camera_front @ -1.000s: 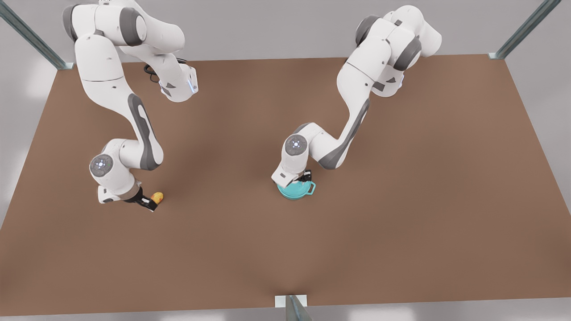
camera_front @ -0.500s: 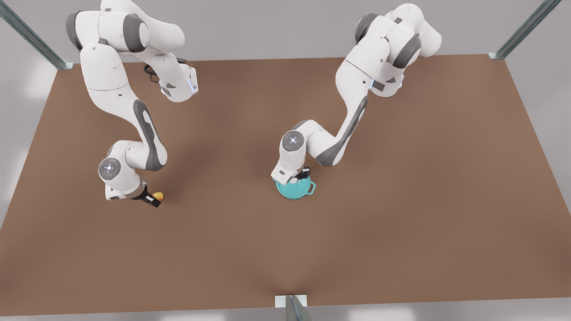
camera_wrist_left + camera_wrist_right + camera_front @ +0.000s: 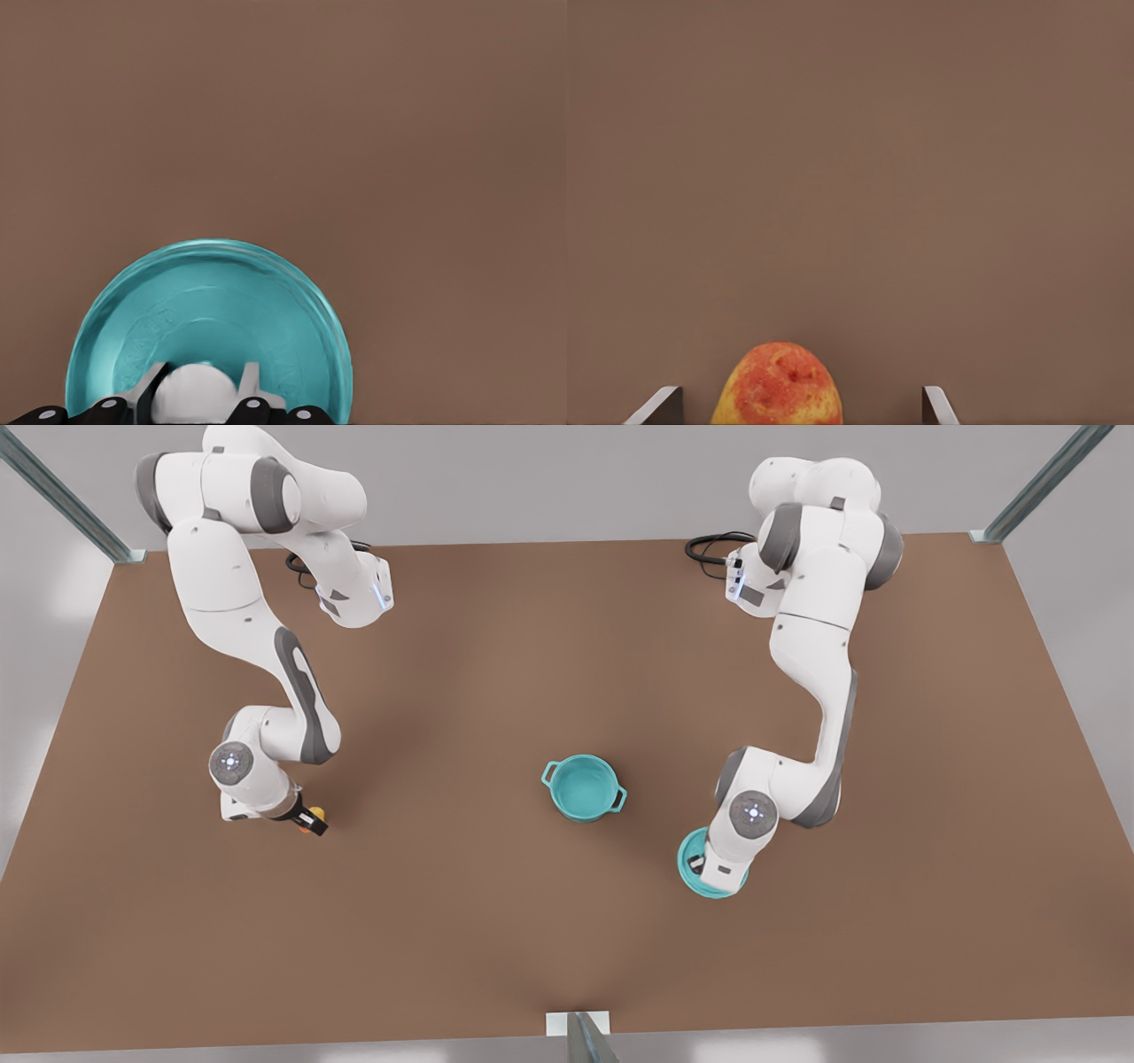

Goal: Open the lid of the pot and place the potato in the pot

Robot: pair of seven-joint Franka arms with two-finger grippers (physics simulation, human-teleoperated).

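Observation:
The teal pot point(image 3: 583, 786) stands uncovered at the table's middle, its teal inside showing. The pot lid point(image 3: 690, 873) is off to the front view's right of the pot, under my left gripper point(image 3: 707, 864). In the left wrist view that gripper point(image 3: 199, 397) is shut on the lid's point(image 3: 213, 310) white knob point(image 3: 193, 390). The potato point(image 3: 316, 814) lies on the table at the front view's left. My right gripper point(image 3: 309, 822) is down around it. In the right wrist view the potato point(image 3: 778, 385) sits between the open gripper's point(image 3: 797, 405) fingers, nearer one finger point(image 3: 660, 407).
The brown table point(image 3: 567, 921) stretches wide around the pot. Metal frame posts point(image 3: 1036, 487) stand at the back corners, and a bracket point(image 3: 580, 1027) sits at the front edge. Both arm bases stand along the back edge.
My left gripper lifted the lid off the pot and carried it toward the front view's right, leaving the pot uncovered. My right gripper edged closer around the potato.

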